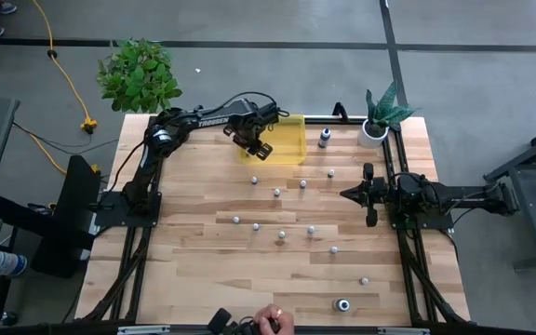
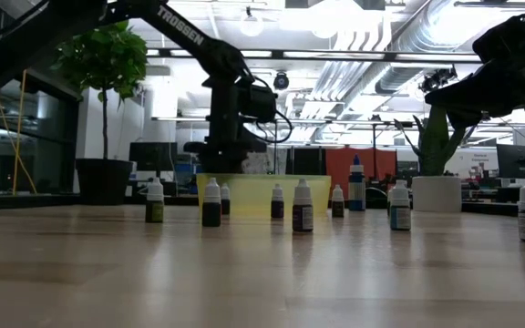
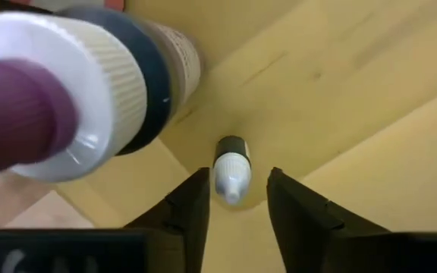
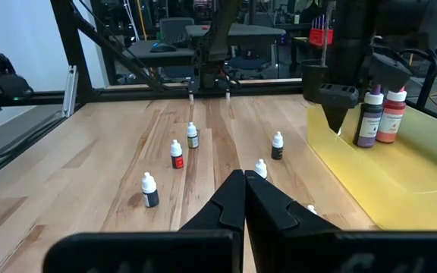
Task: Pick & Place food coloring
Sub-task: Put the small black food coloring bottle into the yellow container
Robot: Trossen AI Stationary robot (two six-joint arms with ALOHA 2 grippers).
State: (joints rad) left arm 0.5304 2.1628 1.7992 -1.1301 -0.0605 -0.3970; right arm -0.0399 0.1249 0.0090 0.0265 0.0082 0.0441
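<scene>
A wooden table (image 1: 203,279) is seen from above, with small food coloring bottles (image 1: 277,193) scattered upright across its middle and near side. A yellow see-through bin (image 1: 291,147) sits at the far edge, and the left gripper (image 1: 254,144) is held over its near-left corner. In the left wrist view, a tiny white-capped bottle (image 3: 231,168) is seen upright between the parted fingers (image 3: 188,208), inside the bin; the fingers do not appear to be touching it, so it is judged released rather than held. Two taller bottles (image 4: 380,114), one purple and one reddish, are seen standing in the bin in the right wrist view. The right gripper (image 1: 347,194) is parked above the table's right side, its fingers fully closed on nothing.

The bottles are judged light, rigid plastic, smooth and easily toppled because they are narrow. Each is probably best gripped across the body just below the ribbed cap, approached from above.
</scene>
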